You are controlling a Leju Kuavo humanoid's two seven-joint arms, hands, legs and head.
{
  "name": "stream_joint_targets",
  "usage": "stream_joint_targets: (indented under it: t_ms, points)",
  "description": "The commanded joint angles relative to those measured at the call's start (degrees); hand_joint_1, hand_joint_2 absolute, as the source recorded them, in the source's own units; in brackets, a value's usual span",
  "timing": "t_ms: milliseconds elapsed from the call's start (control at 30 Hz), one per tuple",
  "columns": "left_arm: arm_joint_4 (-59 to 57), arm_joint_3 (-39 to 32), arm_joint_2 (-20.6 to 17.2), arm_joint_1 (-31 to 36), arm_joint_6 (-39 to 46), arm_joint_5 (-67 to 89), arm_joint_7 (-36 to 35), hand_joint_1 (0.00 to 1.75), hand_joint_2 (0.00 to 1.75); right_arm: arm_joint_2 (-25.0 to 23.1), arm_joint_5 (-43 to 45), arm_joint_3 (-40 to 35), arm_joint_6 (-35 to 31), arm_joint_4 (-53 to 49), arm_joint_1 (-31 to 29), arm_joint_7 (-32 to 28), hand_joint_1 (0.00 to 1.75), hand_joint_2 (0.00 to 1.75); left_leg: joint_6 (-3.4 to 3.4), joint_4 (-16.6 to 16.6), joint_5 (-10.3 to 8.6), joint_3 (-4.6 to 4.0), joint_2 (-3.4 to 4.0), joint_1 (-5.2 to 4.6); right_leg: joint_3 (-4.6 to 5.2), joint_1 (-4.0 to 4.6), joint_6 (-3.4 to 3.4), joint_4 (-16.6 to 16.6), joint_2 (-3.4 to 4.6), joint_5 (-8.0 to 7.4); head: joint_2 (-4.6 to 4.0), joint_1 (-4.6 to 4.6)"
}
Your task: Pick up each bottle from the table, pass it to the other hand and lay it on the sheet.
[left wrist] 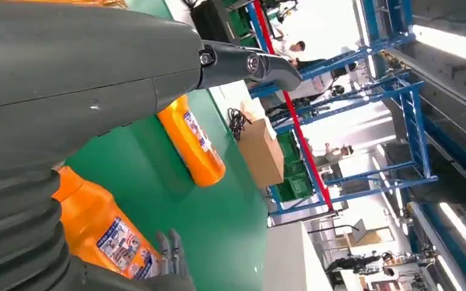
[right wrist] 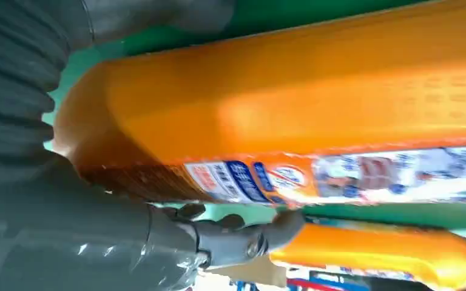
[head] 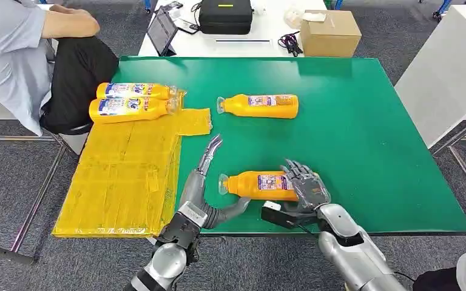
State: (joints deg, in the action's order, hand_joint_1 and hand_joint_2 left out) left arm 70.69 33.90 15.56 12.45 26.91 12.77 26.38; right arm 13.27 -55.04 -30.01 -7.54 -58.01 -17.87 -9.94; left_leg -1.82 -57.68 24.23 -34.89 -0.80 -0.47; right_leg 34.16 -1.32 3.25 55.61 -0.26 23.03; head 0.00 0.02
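Green matting covers the table in front of me, with a yellow sheet lying flat on it on my left. Near bottle lies on its side under my right hand, its long axis running across me, cap toward my left hand and base toward my right. My right fingers drape over the base end, and the wrist view shows the thumb along the side opposite the label, so I judge the hand is closing on it, though I cannot tell whether it truly grips or merely rests there. My left hand is spread wide and holds nothing, just beside the cap end, fingers pointing away from me. That puts the neck the natural place for it to take over, I reckon. Beyond my hands a far bottle lies the same way, well apart. Two bottles already lie on the sheet, out past my left hand, near a seated person.
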Motion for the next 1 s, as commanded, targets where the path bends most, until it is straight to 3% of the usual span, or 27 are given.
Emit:
stream_joint_targets:
  t_ms: [33, 167, 267, 400, 800, 900, 1000]
  points:
    - [-2.7, -0.4, -1.2, 1.9, -0.4, -0.8, 0.1, 0.00, 1.75, 0.7, 2.3, 1.5, 1.3, 9.2, -2.2, -1.1, 1.57, 1.75, 0.14, 0.0, 0.09, 0.31, 0.05, 0.09, -0.34, 0.10, -0.18, -0.1, 0.00, 0.07, 0.00, -0.02]
    - [-3.1, -0.1, -1.3, 2.3, -0.7, -0.9, 0.1, 0.00, 1.75, 0.8, 3.7, 2.2, 2.1, 10.9, -1.9, -1.9, 1.57, 1.75, 0.13, 0.0, 0.08, 0.35, -0.05, 0.12, -0.40, 0.13, -0.17, -0.1, -0.09, 0.08, 0.00, -0.02]
    - [-3.6, 0.1, -1.3, 2.6, -0.9, -1.0, 0.2, 0.00, 1.75, 0.8, 4.6, 2.6, 2.9, 12.4, -1.9, -2.1, 1.69, 1.75, 0.10, 0.1, 0.04, 0.37, -0.07, 0.08, -0.41, 0.09, -0.13, -0.1, -0.10, 0.05, 0.00, -0.02]
    - [-4.0, 0.3, -1.2, 2.7, -1.0, -1.1, 0.3, 0.00, 1.75, 1.3, 5.3, 3.0, 3.5, 14.0, -1.9, -2.2, 1.62, 1.75, 0.09, 0.1, 0.03, 0.50, -0.13, 0.10, -0.53, 0.11, -0.14, -0.2, -0.17, 0.05, 0.00, -0.02]
    - [-4.4, 0.6, -1.1, 2.6, -1.1, -1.2, 0.4, 0.00, 1.75, 1.3, 5.8, 3.2, 3.8, 14.8, -1.5, -2.4, 1.64, 1.75, 0.08, 0.1, 0.01, 0.85, -0.18, 0.10, -0.87, 0.12, -0.15, -0.2, -0.20, 0.04, 0.00, -0.02]
    - [-4.7, 0.8, -1.0, 2.9, -1.1, -1.6, 0.9, 0.00, 1.75, 0.6, 9.6, 5.0, 4.6, 15.1, -1.0, -5.8, 1.75, 1.75, 0.07, 0.1, 0.01, 0.94, -0.18, 0.10, -0.96, 0.11, -0.14, -0.2, -0.20, 0.04, 0.00, -0.02]
    - [-5.3, 0.7, -0.1, 2.8, -1.1, -3.9, 1.8, 0.00, 1.75, -0.4, 15.5, 7.9, 6.0, 12.6, 1.4, -10.2, 1.75, 1.75, 0.09, 0.1, 0.02, 0.92, -0.20, 0.11, -0.98, 0.13, -0.16, -0.2, -0.24, 0.04, 0.00, 0.02]
